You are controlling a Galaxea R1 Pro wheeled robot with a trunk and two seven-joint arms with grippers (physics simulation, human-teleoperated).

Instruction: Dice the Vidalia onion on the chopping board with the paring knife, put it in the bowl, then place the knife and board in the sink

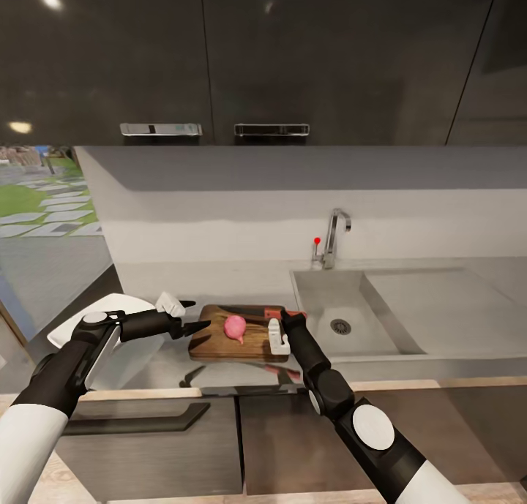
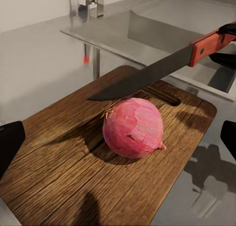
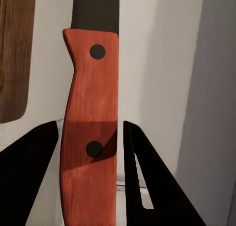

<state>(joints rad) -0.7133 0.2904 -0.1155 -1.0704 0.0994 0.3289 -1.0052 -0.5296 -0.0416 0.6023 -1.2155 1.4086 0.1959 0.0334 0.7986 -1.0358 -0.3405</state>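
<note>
From the head view, the onion (image 1: 235, 328) sits whole on the chopping board (image 1: 219, 343) left of the sink (image 1: 344, 314), the left pincer (image 1: 192, 317) spread beside the board. The left wrist view shows the paring knife (image 2: 162, 71) poised above the onion, no cut made yet. In the right wrist view the right pincer (image 3: 91, 157) pinches the knife handle, so dicing, the bowl and the clean-up all remain.

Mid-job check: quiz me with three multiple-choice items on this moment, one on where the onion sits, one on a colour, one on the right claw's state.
1. Where is the onion?
A. in the sink
B. on the chopping board
C. in the bowl

2. What colour is the paring knife handle?
A. red-orange
B. blue
C. white

3. The right claw is:
A. wide open, empty
B. shut on the onion
C. shut on the paring knife

Key: B, it rests whole on the wood; A, right wrist view shows the handle; C, its fingers flank the handle.
</note>
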